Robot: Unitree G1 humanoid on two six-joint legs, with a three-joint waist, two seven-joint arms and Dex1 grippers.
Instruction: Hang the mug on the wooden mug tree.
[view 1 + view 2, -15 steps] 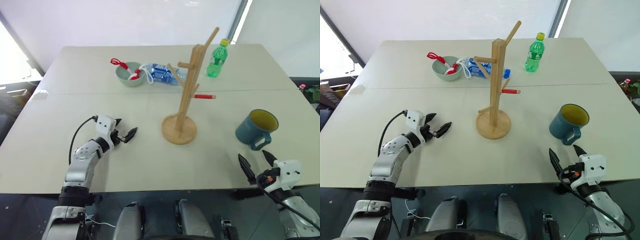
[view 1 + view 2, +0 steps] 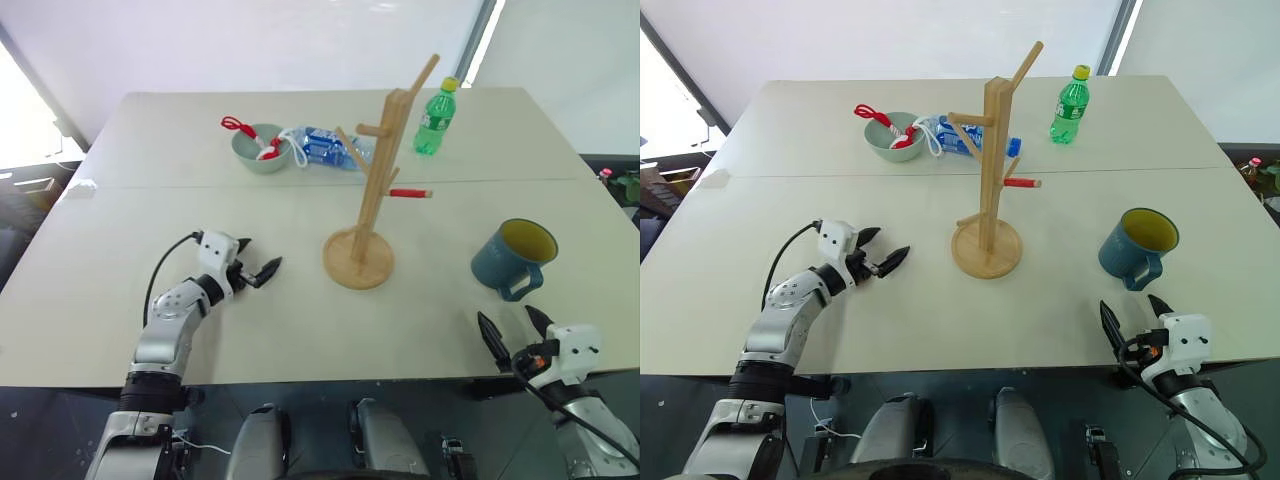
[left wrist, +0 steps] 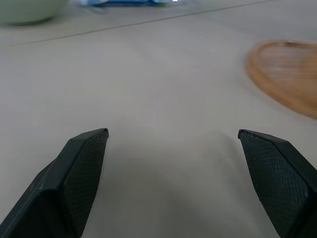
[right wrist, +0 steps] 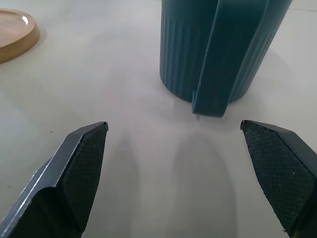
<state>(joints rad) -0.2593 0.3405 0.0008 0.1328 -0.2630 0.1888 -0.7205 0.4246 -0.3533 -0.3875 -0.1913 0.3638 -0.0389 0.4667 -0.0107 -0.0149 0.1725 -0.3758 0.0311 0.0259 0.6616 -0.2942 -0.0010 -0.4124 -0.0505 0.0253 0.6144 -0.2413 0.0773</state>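
The right pincer (image 2: 513, 332) is spread at 6 o'clock of the upright teal-blue ceramic mug (image 2: 513, 258), whose handle faces it for grasping; the left pincer (image 2: 256, 270) is spread too.

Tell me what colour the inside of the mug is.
Yellow inside the mug; the outside is teal-blue. Shows best in the right eye view.

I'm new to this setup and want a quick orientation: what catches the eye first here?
The wooden mug tree stands tall mid-table, one peg red-tipped. To its right sits the blue mug, yellow inside, handle facing the open right gripper just short of it. At the far edge are a green bottle and a pale bowl.
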